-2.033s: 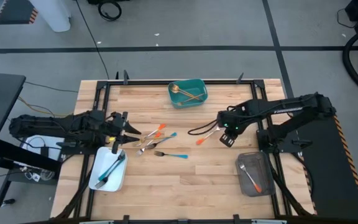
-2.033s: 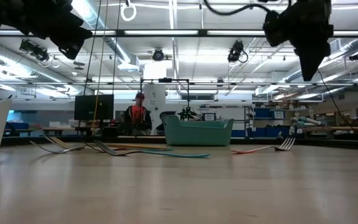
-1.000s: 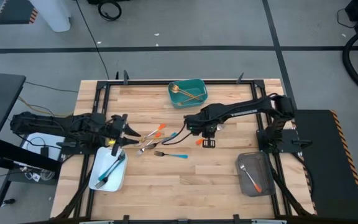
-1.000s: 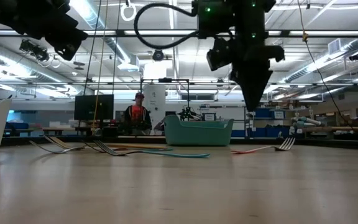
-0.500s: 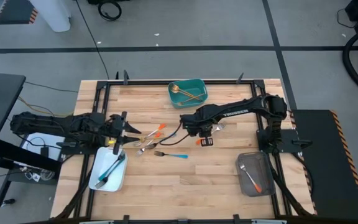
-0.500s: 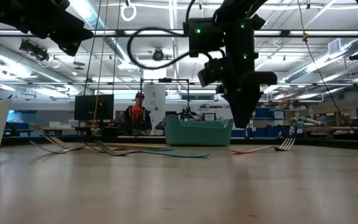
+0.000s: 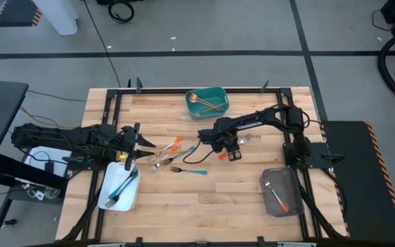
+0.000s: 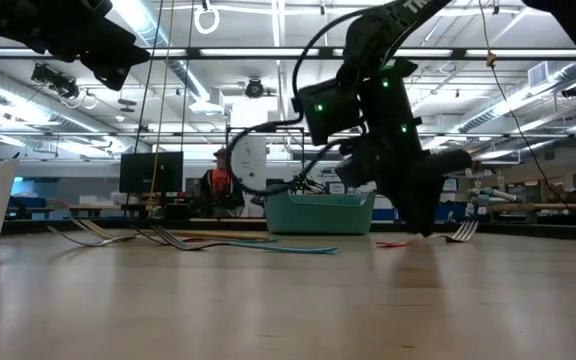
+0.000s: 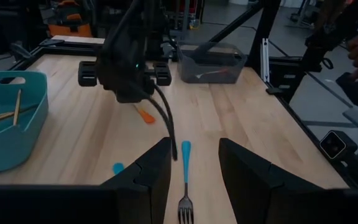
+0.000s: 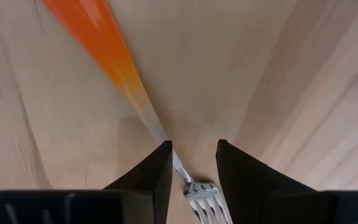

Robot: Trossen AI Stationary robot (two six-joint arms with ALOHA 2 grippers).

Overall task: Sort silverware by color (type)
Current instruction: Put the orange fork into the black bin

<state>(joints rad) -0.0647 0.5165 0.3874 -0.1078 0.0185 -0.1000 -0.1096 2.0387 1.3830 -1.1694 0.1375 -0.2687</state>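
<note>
An orange-handled fork (image 10: 104,43) lies flat on the wooden table (image 7: 184,206), right of its middle. My right gripper (image 10: 191,149) points down over it, open. One finger stands on each side of the fork's thin neck (image 10: 157,127), and I see no touch. In the high view this gripper (image 7: 232,154) covers most of the fork (image 7: 222,157). My left gripper (image 9: 191,155) hangs open above the left side of the table. More silverware (image 7: 164,155) lies in a loose pile in front of it, and a blue-handled fork (image 9: 184,177) lies apart.
A teal tray (image 7: 219,108) with gold pieces stands at the far edge. A white tray (image 7: 108,195) with blue-handled pieces is near left. A grey tray (image 7: 290,180) with an orange-handled piece is near right. Bare wood lies between them at the near side.
My right gripper has come down over the orange-handled fork until its fingertips are almost at the table. It has rolled about its own axis and opened wider. The fork has stayed where it lay.
</note>
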